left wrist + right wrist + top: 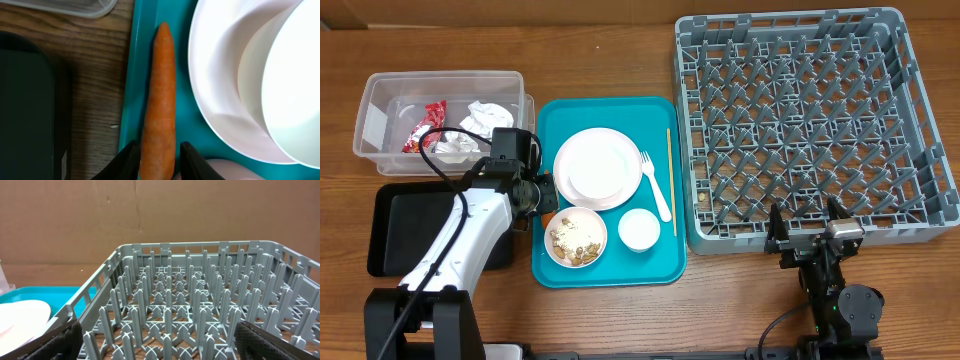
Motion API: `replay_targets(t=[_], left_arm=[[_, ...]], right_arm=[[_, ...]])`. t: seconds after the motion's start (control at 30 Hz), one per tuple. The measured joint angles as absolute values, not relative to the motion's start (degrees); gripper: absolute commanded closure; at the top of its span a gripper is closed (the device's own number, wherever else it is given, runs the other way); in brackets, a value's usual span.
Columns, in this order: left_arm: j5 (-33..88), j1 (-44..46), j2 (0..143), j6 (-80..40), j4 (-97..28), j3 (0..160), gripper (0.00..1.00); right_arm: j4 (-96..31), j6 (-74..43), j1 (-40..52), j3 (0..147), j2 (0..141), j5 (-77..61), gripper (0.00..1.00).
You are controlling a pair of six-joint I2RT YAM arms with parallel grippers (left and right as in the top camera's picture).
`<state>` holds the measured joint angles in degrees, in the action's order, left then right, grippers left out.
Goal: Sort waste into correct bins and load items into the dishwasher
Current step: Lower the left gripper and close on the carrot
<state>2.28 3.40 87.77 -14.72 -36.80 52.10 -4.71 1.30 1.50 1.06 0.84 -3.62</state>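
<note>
Nearest, the right arm [840,300] sits folded low at the edge of the table [620,20], its right gripper [807,232] spread wide before the near wall of the large grey plastic lattice dish rack [685,120]. The left arm [460,235] reaches forward over the shallow black rectangular tray [395,235], wrist bent down, and the left gripper [159,161] is poised part open over the thick end of the small orange carrot [160,85] lying along the left rim of the teal serving tray [548,120], beside the white round plate [570,150]. Beyond, the clear plastic rectangular tub [380,95] holds a shiny red wrapper [425,125] and crumpled white napkins [485,118].
</note>
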Motion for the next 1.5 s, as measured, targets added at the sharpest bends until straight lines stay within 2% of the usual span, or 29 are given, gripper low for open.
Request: replay_targets(t=[0.53,0.77,1.5], left_arm=[[2.09,4.16,87.77,-14.59,-36.77,52.10,0.70],[2.09,4.43,87.77,-14.59,-36.47,52.10,0.66],[1.61,4.43,87.77,-14.59,-35.94,52.10,0.69]], right_arm=[[-4.71,1.30,1.50,1.06,0.84,-3.62,0.00],[-4.73,1.26,1.50,1.06,0.84,-3.62,0.00],[-4.73,1.28,1.50,1.06,0.84,-3.62,0.00]])
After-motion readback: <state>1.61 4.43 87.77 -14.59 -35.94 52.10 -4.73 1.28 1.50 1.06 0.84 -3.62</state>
